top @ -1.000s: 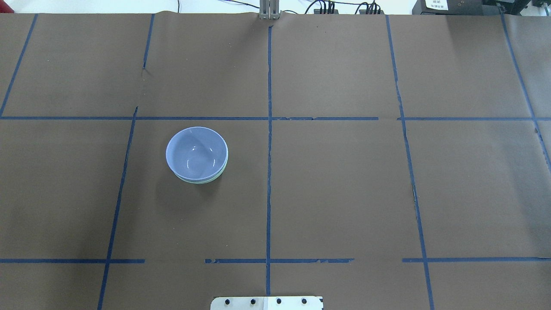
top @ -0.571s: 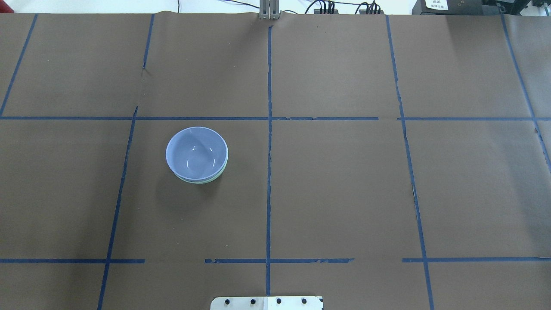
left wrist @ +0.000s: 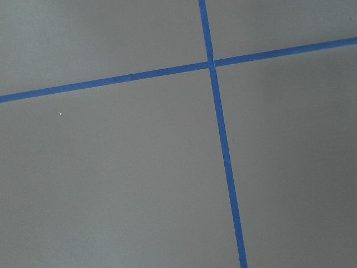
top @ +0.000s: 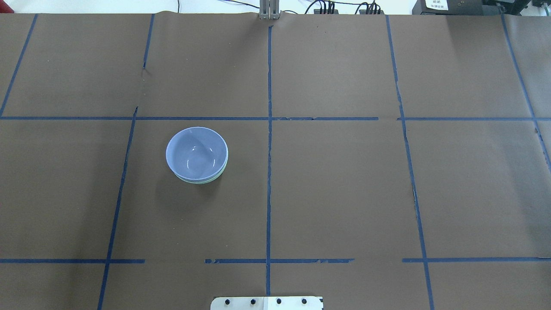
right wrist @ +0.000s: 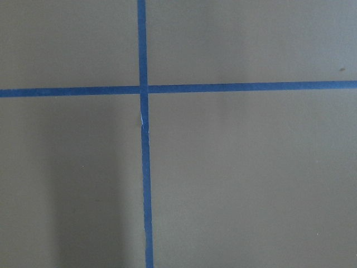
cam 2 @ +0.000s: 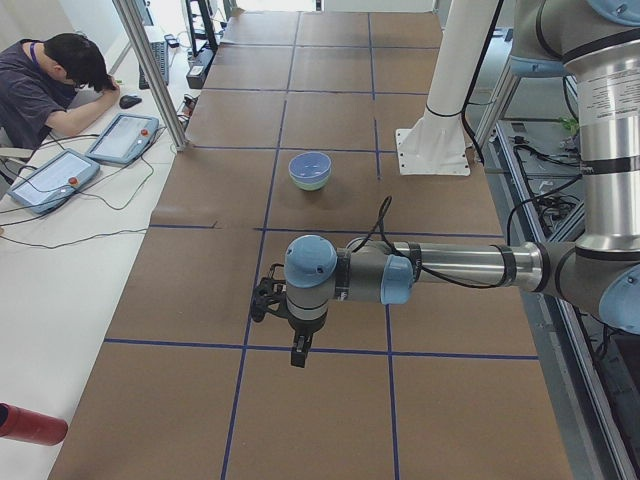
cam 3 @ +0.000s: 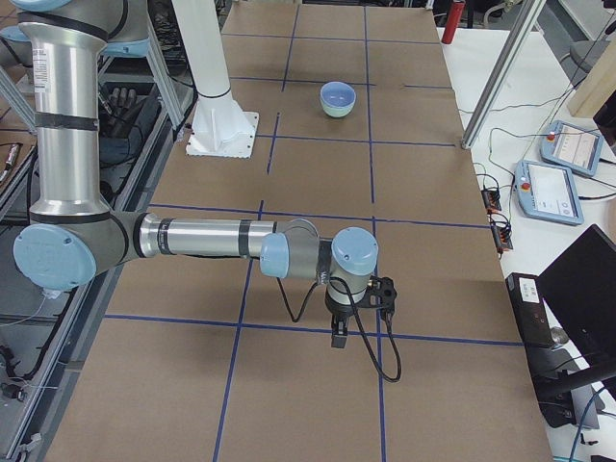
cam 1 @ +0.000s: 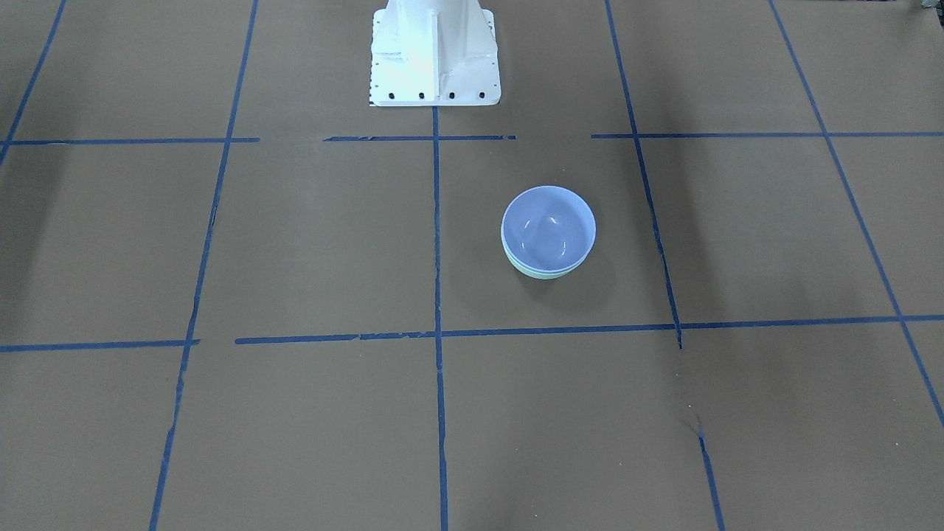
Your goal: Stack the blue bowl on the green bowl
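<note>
**Blue bowl sits nested in the green bowl, both arms well away**

We see the blue bowl (top: 196, 153) standing upright, mouth up, inside the green bowl (top: 201, 181). The two are touching and stacked. In the overhead view only a thin crescent of the green bowl's rim and wall shows, below the blue rim on the side toward the robot. The view from across the table shows the same pale green sliver under the blue rim.

The pair rests on the brown paper-covered table (top: 344, 193). It stands in the grid square just to the robot's left of the centre blue tape line (top: 269, 172), apart from every line. The white base of the robot (cam 1: 434, 55) stands near it, on the centre line.

The left gripper (cam 2: 297, 352) hangs pointing down over the table's left end, well apart from the bowls. The right gripper (cam 3: 340, 334) hangs the same way over the right end, also well apart from them. Both show only in the side views, so we cannot tell whether either pincer is wide or narrow. Neither is near a bowl. Each wrist camera shows only brown paper and a crossing of blue tape.

At a side desk a person (cam 2: 45, 85) sits with head on hand, beside two control tablets (cam 2: 122, 137).
</note>
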### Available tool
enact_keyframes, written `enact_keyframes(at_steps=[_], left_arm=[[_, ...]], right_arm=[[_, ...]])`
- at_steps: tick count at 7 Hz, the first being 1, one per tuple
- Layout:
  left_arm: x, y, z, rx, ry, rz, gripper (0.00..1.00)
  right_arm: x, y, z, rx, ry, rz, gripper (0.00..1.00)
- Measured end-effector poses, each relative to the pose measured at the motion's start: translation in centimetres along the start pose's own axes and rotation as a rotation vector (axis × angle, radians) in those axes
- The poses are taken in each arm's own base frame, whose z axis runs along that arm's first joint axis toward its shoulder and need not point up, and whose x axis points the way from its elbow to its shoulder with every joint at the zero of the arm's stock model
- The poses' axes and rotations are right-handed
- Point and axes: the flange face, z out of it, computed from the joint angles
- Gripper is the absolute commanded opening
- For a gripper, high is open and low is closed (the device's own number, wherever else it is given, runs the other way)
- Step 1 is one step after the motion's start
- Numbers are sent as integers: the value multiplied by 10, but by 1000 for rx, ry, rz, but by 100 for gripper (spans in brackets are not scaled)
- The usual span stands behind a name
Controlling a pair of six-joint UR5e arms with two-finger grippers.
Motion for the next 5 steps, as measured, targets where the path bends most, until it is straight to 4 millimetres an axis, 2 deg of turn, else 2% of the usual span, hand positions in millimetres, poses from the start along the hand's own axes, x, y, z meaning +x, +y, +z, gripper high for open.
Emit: enact_keyframes(at_steps=[5], left_arm=[[1, -1, -1, 14, -2, 14, 100]], right_arm=[[0, 0, 0, -1, 0, 1, 100]])
